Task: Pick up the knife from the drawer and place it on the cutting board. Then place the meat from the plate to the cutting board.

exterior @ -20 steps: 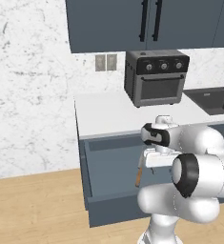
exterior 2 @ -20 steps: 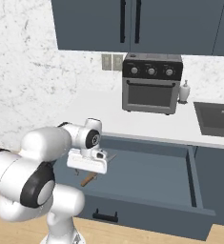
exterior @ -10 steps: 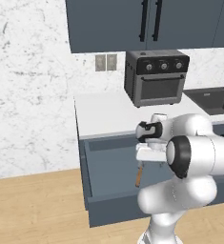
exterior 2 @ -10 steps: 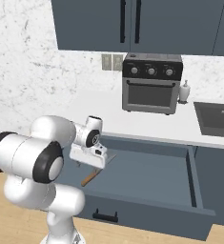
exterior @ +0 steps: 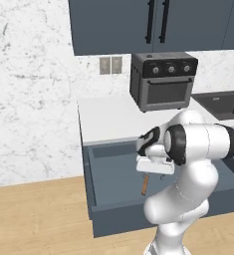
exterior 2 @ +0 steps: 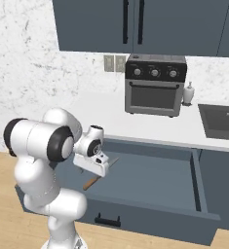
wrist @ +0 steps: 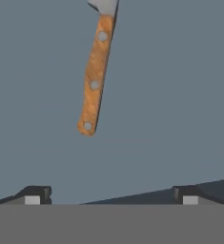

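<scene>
Your end effector (wrist: 108,194) hangs wide open and empty above the pulled-out drawer (exterior 2: 155,182). The knife (wrist: 94,76) lies on the drawer floor, ungrasped. By my reading, you have every step left: knife first, then meat.

A wide, shallow, dark blue-grey drawer (exterior 2: 150,177) stands pulled out from under a pale countertop (exterior 2: 106,116). On the drawer's flat floor lies a knife (wrist: 95,76) with a tan wooden handle, its grey blade pointing toward the back of the drawer. On the countertop stands a black toaster oven (exterior: 163,80) against the marbled wall, with a small white bottle (exterior 2: 188,93) just beside it. A dark sink (exterior 2: 222,121) is set into the counter nearby. Below is a light wooden floor (exterior: 34,214).
</scene>
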Controlling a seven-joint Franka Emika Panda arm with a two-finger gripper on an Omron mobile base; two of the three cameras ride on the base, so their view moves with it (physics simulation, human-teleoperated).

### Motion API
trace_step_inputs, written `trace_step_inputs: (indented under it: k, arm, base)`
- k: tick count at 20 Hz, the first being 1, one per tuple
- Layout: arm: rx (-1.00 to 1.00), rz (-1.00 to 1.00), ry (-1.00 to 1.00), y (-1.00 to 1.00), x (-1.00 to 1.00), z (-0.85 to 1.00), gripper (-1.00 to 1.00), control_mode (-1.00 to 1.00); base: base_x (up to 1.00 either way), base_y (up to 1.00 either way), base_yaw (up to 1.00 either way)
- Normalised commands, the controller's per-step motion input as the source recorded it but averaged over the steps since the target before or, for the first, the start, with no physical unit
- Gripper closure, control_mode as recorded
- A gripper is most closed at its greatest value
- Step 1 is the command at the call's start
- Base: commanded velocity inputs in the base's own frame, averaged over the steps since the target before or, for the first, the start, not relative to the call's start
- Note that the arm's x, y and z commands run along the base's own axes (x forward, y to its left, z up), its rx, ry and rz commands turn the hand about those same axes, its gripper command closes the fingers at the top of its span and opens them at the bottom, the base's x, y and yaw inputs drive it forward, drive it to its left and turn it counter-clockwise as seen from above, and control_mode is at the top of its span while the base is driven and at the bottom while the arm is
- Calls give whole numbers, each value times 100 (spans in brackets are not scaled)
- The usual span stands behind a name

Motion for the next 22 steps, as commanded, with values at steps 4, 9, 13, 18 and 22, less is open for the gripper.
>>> trace_step_inputs:
  k: [4,9,13,18,22]
  arm:
    - [-1,0,13,0,59,-37,-100,-100]
    - [0,0,3,0,41,-42,-100,-100]
    - [0,0,1,0,41,-38,-100,-100]
    - [0,0,3,0,35,-38,-100,-100]
    - [0,0,3,-5,1,-23,-100,-100]
  base:
    - [0,0,0]
    - [0,0,0]
    - [0,0,0]
    - [0,0,0]
    - [0,0,0]
